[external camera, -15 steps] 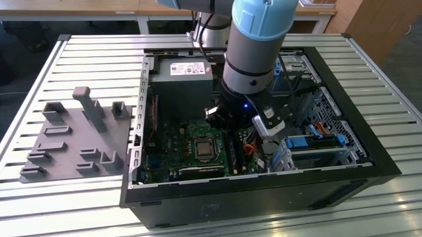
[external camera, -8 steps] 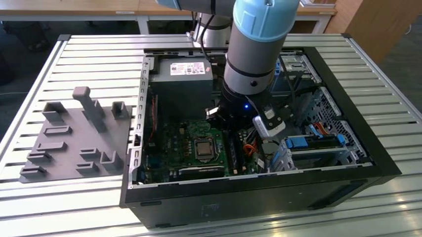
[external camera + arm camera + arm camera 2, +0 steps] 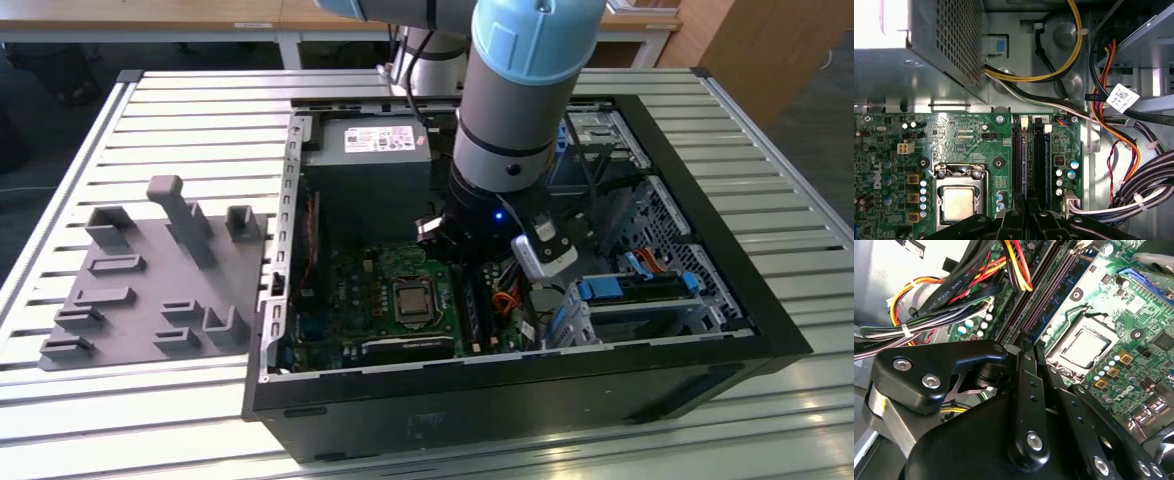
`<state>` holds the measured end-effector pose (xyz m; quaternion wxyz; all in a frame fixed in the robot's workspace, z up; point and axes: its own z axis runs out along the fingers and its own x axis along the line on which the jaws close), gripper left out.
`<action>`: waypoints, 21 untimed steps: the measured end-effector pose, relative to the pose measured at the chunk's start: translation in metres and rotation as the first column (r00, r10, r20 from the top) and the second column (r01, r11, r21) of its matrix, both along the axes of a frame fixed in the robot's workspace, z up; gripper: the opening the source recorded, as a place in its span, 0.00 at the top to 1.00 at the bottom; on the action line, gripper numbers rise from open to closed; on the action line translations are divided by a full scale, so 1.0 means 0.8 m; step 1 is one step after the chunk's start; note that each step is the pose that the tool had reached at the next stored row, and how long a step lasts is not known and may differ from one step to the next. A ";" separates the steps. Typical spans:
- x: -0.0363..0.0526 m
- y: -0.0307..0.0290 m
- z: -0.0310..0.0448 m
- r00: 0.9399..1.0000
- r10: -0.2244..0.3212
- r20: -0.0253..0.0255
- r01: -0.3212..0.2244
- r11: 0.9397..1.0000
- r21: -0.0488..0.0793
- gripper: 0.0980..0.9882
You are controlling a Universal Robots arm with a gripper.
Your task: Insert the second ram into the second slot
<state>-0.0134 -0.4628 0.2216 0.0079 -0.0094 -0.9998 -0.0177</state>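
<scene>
Insertion step: the gripper point(image 3: 1030, 212) hangs low over the memory slots point(image 3: 1039, 160) beside the processor socket point(image 3: 960, 197), fingers drawn together with nothing held between them. Seating would demand square alignment and straight downward pressure.

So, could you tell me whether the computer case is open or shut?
Open: the computer case has no side panel, and its motherboard lies exposed.
</scene>
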 end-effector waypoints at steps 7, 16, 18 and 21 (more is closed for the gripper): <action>0.000 0.0003 -0.0027 1.000 0.007 0.000 -0.007 1.000 0.001 0.96; 0.000 0.0017 -0.0059 1.000 0.010 0.000 -0.010 1.000 0.001 0.96; 0.000 0.0017 -0.0072 1.000 0.009 0.000 -0.009 1.000 0.001 0.96; 0.000 0.0017 -0.0087 1.000 0.010 0.000 -0.010 1.000 0.001 0.96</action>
